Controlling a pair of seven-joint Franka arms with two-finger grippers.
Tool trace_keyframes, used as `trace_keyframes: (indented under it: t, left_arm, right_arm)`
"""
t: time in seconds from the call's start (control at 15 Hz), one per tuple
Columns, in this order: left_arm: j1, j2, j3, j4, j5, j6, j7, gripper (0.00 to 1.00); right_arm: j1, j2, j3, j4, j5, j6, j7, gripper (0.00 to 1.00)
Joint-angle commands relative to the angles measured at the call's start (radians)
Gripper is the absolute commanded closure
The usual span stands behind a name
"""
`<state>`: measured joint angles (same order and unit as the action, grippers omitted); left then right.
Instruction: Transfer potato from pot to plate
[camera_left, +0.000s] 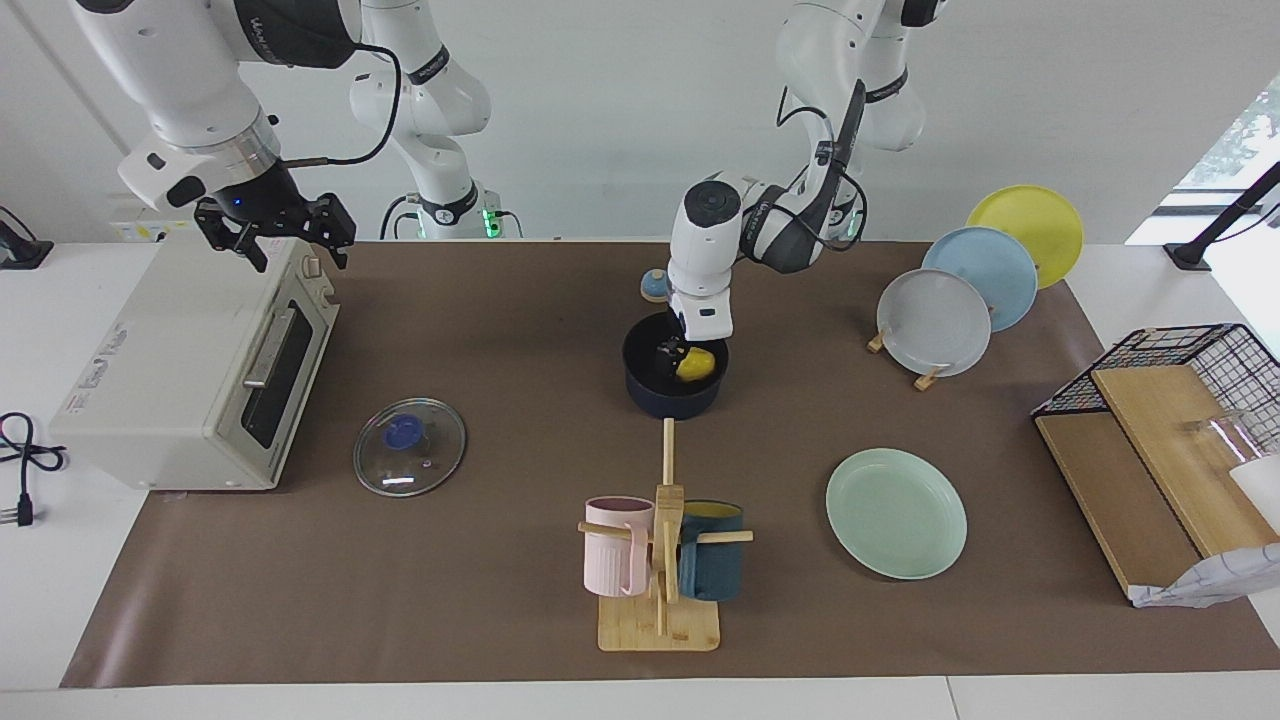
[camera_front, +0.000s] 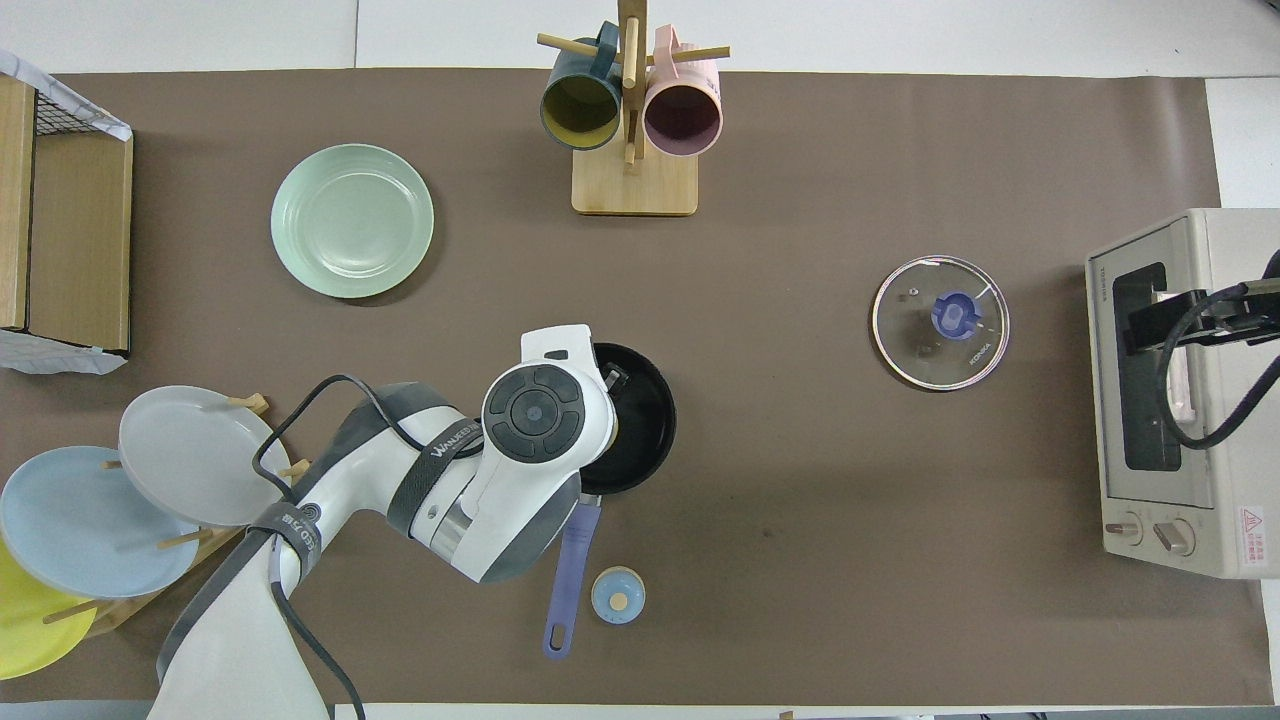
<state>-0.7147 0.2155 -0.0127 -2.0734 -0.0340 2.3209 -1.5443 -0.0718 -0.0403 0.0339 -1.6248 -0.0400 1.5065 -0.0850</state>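
Brown table mat, seemingly paper.

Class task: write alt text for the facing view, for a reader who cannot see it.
The left gripper reaches down into the dark pot at the yellow potato; whether it grips it cannot be told. The mint-green plate lies bare, farther from the robots. The right gripper hangs open over the toaster oven.

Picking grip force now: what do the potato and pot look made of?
Potato: probably plastic; bright yellow and glossy. Pot: likely coated metal; dark navy outside, matte black inside, blue handle possibly plastic or silicone. Left gripper is inside the pot at the potato.
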Motion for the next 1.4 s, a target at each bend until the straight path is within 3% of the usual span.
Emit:
trace_keyframes:
  t: [0.0, 0.13, 0.27, 0.53, 1.0, 1.33]
  left_arm:
    - [-0.005, 0.010, 0.002, 0.016, 0.023, -0.005, -0.028, 0.00]
    - [-0.005, 0.010, 0.002, 0.018, 0.023, -0.005, -0.025, 0.01]
    - [-0.003, 0.010, 0.002, 0.018, 0.023, -0.005, -0.025, 0.12]
    - [0.008, 0.013, 0.002, 0.018, 0.023, -0.003, -0.020, 0.51]
    - [0.009, 0.010, 0.002, 0.036, 0.025, -0.005, -0.011, 1.00]
    - [0.008, -0.034, -0.001, 0.053, 0.025, -0.046, -0.008, 1.00]
  right_arm:
    - [0.000, -0.030, -0.018, -0.048, 0.009, 0.000, 0.021, 0.00]
    - [0.000, -0.032, -0.022, -0.059, 0.019, 0.030, 0.019, 0.00]
    - [-0.003, -0.030, -0.020, -0.059, 0.019, 0.037, 0.025, 0.00]
    - [-0.017, -0.029, -0.020, -0.058, 0.017, 0.031, 0.018, 0.00]
    - [-0.014, -0.029, -0.020, -0.058, 0.017, 0.026, 0.017, 0.00]
    - [-0.014, -0.029, -0.020, -0.058, 0.017, 0.027, 0.017, 0.00]
